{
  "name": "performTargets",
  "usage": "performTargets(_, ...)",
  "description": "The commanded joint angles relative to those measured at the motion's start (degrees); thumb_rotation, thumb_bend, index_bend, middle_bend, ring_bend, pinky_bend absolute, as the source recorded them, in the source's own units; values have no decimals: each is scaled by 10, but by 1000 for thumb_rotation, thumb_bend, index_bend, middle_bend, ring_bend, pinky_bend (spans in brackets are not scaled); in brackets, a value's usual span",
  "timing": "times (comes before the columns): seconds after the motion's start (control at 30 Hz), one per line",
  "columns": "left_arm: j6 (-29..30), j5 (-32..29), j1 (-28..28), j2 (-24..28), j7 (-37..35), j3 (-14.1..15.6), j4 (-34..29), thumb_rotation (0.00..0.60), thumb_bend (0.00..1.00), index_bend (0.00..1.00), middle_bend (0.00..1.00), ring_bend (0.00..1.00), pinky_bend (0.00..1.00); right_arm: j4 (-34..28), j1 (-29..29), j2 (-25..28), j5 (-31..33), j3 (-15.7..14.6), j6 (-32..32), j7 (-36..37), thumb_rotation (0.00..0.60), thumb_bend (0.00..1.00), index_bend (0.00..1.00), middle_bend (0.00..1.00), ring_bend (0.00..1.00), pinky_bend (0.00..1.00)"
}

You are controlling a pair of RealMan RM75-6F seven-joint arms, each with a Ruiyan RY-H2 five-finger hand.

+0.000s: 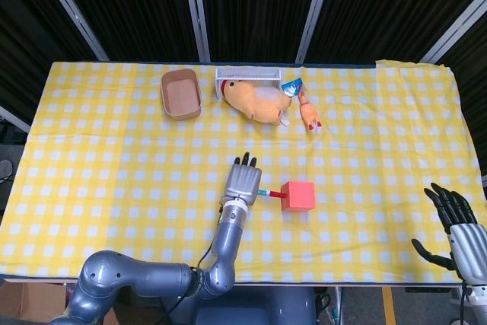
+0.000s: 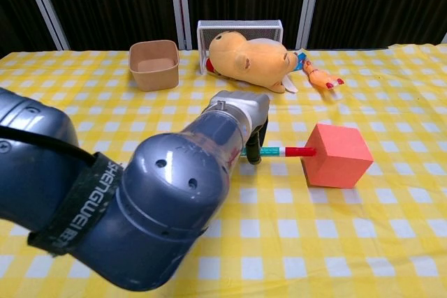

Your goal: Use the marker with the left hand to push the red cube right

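The red cube sits on the yellow checked cloth, right of centre. My left hand grips a marker that lies level, its red cap touching the cube's left face. The marker's teal barrel shows just right of the fingers. In the chest view my left forearm fills the lower left and hides the cloth behind it. My right hand hovers at the table's front right corner, fingers spread, holding nothing.
A tan plush animal lies at the back centre against a white wire rack. A brown bowl stands to its left, a rubber chicken toy to its right.
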Motion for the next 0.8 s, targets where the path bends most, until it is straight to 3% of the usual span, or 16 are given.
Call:
performTargets(0.03,-3,-4,-12,-8,3,-12,7,600,451,616,130,39,150,1,0,0,1,0,0,1,600,321,0,0,0,0)
performTargets(0.47,8,-15,1,0,14,3,-6,600,451,614,130,40,150,3,-2,0,-1,0,5,3,600,320,0,0,0,0)
performTargets(0.8,32,-19,37,49,29,25,-54,600,452,611,129,40,150,4,-3,0,0,1,5,2,600,320,0,0,0,0)
